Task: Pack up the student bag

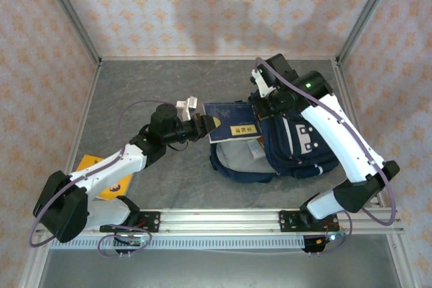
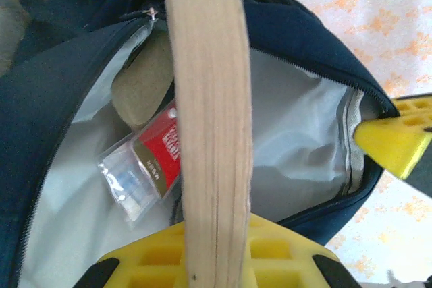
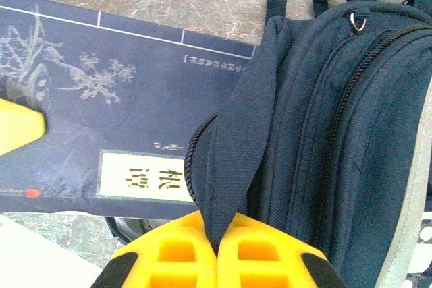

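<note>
Student bag lies on the grey table, right of centre, with its open mouth turned to the left gripper. This gripper is clamped on a blue book, and the book's long axis points into the bag's grey lining. The right gripper is pinched on the zip flap, lifting it. Inside I see a red-labelled packet; the beige thing behind it I cannot identify.
</note>
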You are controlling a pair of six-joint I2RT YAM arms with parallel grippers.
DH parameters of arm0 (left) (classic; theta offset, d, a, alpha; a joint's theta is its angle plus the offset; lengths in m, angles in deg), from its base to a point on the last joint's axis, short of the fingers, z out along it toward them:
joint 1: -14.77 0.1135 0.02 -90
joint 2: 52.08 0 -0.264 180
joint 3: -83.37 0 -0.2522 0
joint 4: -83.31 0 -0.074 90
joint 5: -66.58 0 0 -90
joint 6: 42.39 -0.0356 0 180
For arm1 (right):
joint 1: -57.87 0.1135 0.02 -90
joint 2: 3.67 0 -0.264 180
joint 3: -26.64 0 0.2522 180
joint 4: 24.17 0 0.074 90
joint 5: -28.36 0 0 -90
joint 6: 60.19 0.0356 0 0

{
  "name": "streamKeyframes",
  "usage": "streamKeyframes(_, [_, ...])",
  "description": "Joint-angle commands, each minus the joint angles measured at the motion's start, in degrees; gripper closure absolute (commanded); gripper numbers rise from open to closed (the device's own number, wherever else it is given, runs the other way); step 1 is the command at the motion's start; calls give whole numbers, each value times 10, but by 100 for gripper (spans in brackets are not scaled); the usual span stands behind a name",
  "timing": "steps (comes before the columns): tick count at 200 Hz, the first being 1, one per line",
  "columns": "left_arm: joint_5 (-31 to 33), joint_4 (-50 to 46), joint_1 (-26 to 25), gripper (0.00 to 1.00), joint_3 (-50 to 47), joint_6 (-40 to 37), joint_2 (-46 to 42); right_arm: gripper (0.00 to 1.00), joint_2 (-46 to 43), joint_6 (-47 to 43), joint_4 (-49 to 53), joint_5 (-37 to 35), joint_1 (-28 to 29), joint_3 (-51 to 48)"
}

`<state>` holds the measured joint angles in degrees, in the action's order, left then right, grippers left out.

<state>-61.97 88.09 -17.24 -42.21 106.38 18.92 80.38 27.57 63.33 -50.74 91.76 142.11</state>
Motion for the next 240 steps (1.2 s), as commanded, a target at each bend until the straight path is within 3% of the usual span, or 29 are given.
streamKeyframes(1, [-9, 84, -16, 100, 12, 33, 27, 100, -19, 2, -24, 1, -7, 38])
streamKeyframes(65, [3, 187, -47, 100, 44, 91, 121, 100, -7, 12, -39, 12, -15, 49])
streamKeyframes(117, [0, 197, -73, 100, 104, 88, 193, 100, 2, 15, -46, 19, -15, 50])
streamKeyframes(189, [27, 241, -125, 100, 279, 124, 428, 100, -10, 107, -159, 29, -16, -3])
streamKeyframes(212, [38, 206, -137, 100, 353, 127, 492, 100, -21, 144, -214, 38, -16, -43])
streamKeyframes(229, [46, 158, -152, 93, 400, 119, 529, 100, -23, 160, -232, 35, -16, -61])
streamKeyframes(240, [49, 140, -160, 83, 419, 119, 544, 100, -26, 164, -242, 32, -16, -71])
